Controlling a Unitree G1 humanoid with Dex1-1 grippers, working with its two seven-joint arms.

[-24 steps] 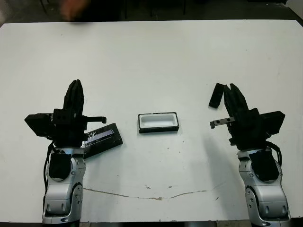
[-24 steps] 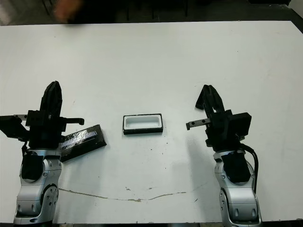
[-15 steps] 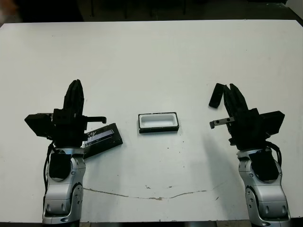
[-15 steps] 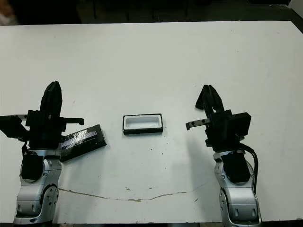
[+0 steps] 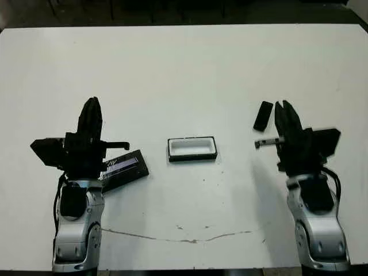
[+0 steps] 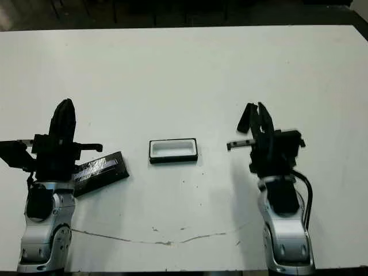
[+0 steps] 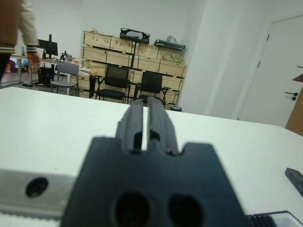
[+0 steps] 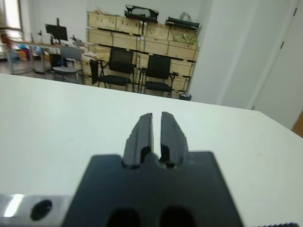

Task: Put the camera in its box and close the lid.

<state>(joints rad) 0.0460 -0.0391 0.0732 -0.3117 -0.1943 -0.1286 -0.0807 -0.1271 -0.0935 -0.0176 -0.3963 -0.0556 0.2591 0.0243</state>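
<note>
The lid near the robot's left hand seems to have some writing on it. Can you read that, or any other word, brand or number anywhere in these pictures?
Lid: white glints on shiny film beside a silvery-purple stripe, no text visible.
Camera: no text visible.
Box: no text visible on its black walls or white lining.
Crates on shelves in the background: any markings are too small to read.
No text here can be quoted.

White walls, crate-stacked shelves [image 8: 142, 35], chairs [image 8: 119, 68]
</note>
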